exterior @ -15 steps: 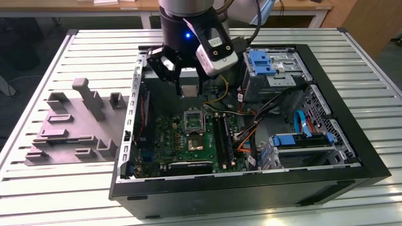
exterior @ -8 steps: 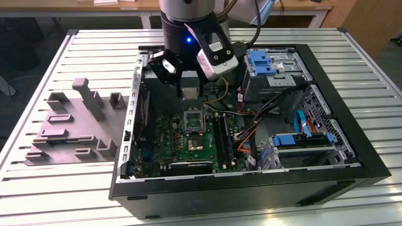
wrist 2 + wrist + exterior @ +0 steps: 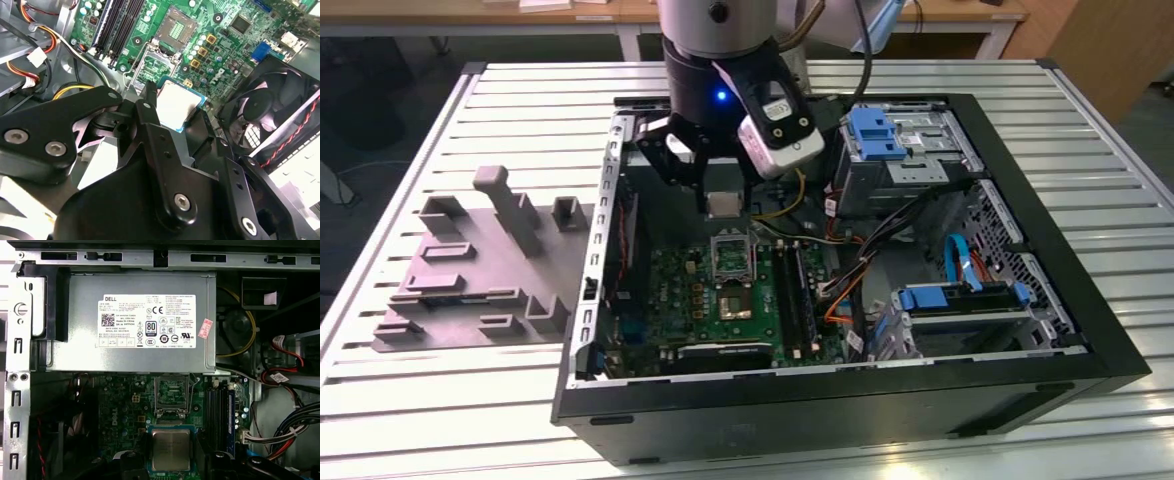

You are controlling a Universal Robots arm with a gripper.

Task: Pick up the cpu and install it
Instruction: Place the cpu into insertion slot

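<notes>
Nearest, we see the gripper (image 3: pixel 177 109) clenched on the cpu (image 3: pixel 171 450), holding it over the green motherboard (image 3: pixel 120 410), just short of the metal-framed socket (image 3: pixel 171 391). Memory slots (image 3: pixel 218 412) run beside it, a black fan (image 3: pixel 272 112) sits close, and beyond, the grey power supply (image 3: pixel 80 340) and coloured cables (image 3: pixel 287 435).

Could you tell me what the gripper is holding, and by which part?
The gripper holds the cpu, its fingers clamped on two opposite edges, over the motherboard.
</notes>
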